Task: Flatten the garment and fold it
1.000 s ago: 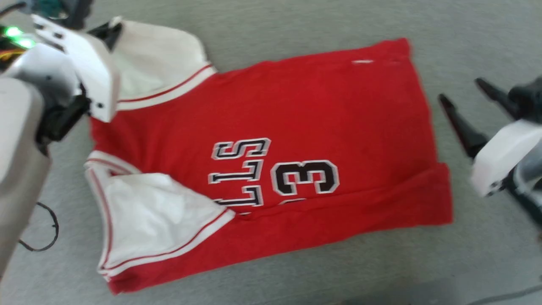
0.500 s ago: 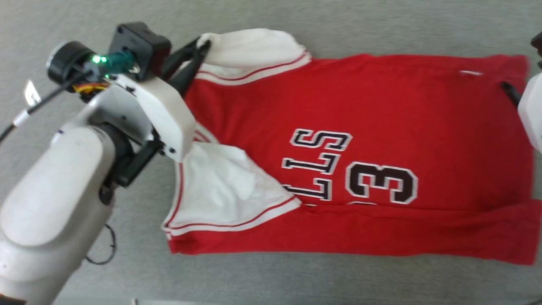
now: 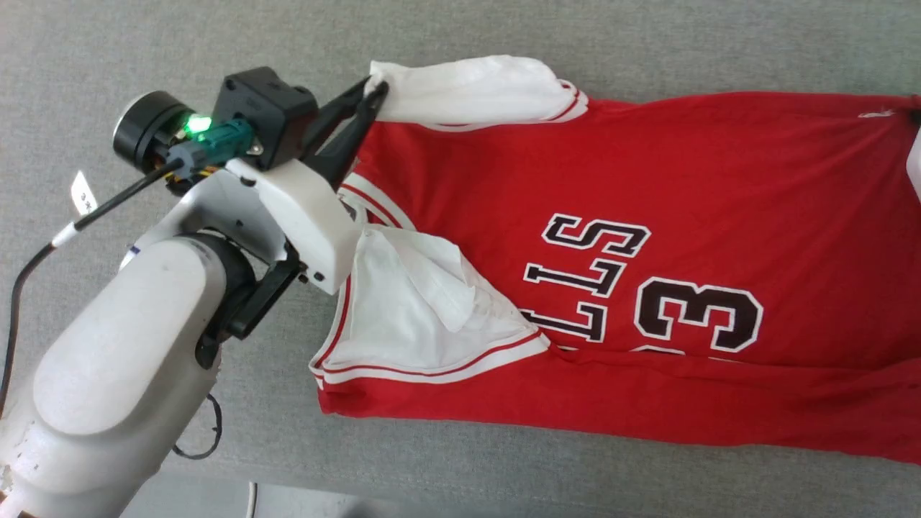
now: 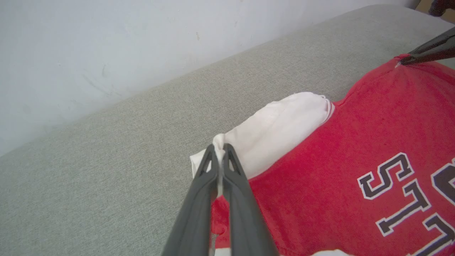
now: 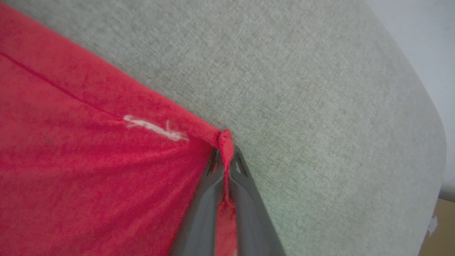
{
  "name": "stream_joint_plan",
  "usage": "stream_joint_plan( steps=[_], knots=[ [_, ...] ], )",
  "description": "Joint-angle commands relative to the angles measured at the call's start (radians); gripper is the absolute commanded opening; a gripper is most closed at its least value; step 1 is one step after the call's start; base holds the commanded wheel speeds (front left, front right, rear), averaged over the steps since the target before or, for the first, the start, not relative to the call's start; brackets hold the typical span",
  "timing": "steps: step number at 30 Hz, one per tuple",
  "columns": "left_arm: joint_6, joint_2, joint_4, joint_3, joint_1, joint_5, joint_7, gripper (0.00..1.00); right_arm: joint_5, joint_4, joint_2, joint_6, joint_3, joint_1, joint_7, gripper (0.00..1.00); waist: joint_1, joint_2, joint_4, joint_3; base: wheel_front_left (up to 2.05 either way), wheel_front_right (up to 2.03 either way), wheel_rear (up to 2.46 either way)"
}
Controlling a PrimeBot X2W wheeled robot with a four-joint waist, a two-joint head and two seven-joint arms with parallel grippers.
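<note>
The garment (image 3: 647,216), a red jersey with white sleeves and black lettering with a 3, lies spread on the grey surface. My left gripper (image 3: 374,92) is shut on the far white sleeve (image 3: 475,90), pinching the sleeve's edge (image 4: 219,147) between its dark fingers (image 4: 199,199). My right gripper (image 5: 225,149) is shut on a red corner of the hem (image 5: 225,140), and its fingers (image 4: 426,53) show at the top right of the left wrist view. The near sleeve (image 3: 424,316) lies folded over the chest.
The grey fabric surface (image 3: 575,43) runs all round the garment. A pale wall (image 4: 106,46) stands behind it. My left forearm (image 3: 122,374) crosses the lower left, with a black cable (image 3: 21,288) beside it.
The camera has swung, shifting the picture. My right gripper, open beside the hem a second ago, has shut on the red corner. The far sleeve now looks pulled out narrower.
</note>
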Motion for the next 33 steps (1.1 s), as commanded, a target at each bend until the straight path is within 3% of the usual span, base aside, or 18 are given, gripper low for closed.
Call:
stream_joint_plan(
  steps=[1, 10, 19, 27, 33],
  knots=[
    [0.01, -0.005, 0.008, 0.006, 0.019, 0.006, -0.015, 0.0, 0.006, 0.048, 0.032, 0.001, 0.034, 0.042, -0.012, 0.0, 0.0001, 0.0, -0.019, -0.026, 0.0, 0.0, 0.0],
    [0.066, 0.001, 0.067, 0.075, 0.092, -0.035, -0.105, 0.0, -0.023, 0.123, 0.086, 0.001, -0.02, 0.033, -0.246, 0.0, 0.0001, 0.0, -0.074, -0.161, 0.0, 0.0, 0.0],
    [0.119, 0.06, -0.01, 0.092, 0.278, -0.09, -0.086, 0.0, -0.041, 0.111, 0.137, 0.001, -0.122, 0.192, -0.404, 0.0, 0.0001, 0.0, -0.097, -0.282, 0.0, 0.0, 0.0],
    [0.157, 0.108, -0.092, 0.062, 0.505, -0.159, -0.037, 0.0, -0.071, 0.024, 0.158, 0.001, -0.185, 0.418, -0.401, 0.0, 0.0001, 0.0, -0.099, -0.338, 0.0, 0.0, 0.0],
    [0.142, 0.124, -0.071, 0.015, 0.584, -0.191, 0.012, 0.0, -0.072, -0.042, 0.143, 0.001, -0.187, 0.53, -0.333, 0.0, 0.0001, 0.0, -0.098, -0.345, 0.0, 0.0, 0.0]
  ],
)
